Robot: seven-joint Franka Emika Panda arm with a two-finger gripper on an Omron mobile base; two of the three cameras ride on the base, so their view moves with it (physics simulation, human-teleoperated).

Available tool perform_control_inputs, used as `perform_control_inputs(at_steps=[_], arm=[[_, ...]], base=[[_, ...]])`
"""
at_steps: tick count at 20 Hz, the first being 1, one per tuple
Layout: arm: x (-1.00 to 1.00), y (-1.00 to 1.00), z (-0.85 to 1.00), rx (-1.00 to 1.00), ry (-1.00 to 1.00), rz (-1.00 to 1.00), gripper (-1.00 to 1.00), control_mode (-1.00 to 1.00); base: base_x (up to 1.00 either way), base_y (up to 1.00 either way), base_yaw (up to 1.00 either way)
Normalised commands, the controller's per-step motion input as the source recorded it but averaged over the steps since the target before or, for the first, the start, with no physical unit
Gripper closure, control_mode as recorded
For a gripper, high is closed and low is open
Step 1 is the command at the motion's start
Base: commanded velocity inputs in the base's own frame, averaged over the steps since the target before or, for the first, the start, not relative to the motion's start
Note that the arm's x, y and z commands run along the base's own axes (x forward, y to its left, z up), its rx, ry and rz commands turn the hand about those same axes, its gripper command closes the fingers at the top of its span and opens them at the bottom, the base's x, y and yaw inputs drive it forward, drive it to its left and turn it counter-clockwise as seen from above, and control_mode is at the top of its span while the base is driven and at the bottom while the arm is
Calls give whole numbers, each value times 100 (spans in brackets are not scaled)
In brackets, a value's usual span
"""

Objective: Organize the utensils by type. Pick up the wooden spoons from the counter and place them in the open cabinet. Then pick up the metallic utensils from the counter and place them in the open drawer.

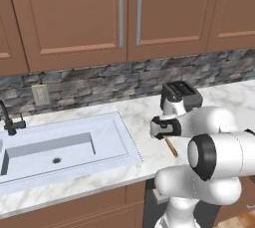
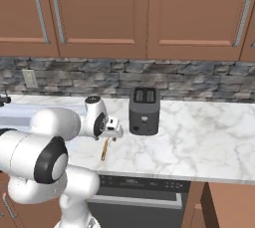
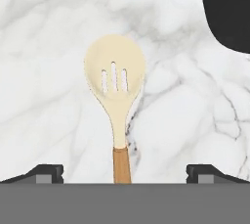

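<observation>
Bright, even rendered light; soft faint shadows; no glare; slightly coarse.

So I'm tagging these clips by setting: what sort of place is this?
A rendered kitchen: a sink set in a white marble counter, a black toaster, and brown wall cabinets above.

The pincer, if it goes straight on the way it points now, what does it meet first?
Most likely the slotted wooden spoon, lying flat on the counter between the open pincer tips. How far off it lies is unclear.
</observation>
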Motion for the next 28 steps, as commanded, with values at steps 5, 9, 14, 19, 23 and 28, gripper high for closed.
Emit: perform_control_inputs(at_steps=[5, 9, 14, 19, 23, 28], arm=[[13, 0, -51, -3, 1, 0, -100, -100], [20, 0, -43, -2, 0, 0, -100, -100], [4, -3, -41, -1, -1, 0, -100, -100], [-4, -7, -42, 0, -3, 0, -100, -100], [-17, -4, -57, 0, -1, 0, 100, -100], [-30, -17, -63, 0, -1, 0, 100, -100]], base=[[0, 0, 0], [0, 0, 0], [0, 0, 0], [0, 0, 0], [0, 0, 0], [0, 0, 0]])
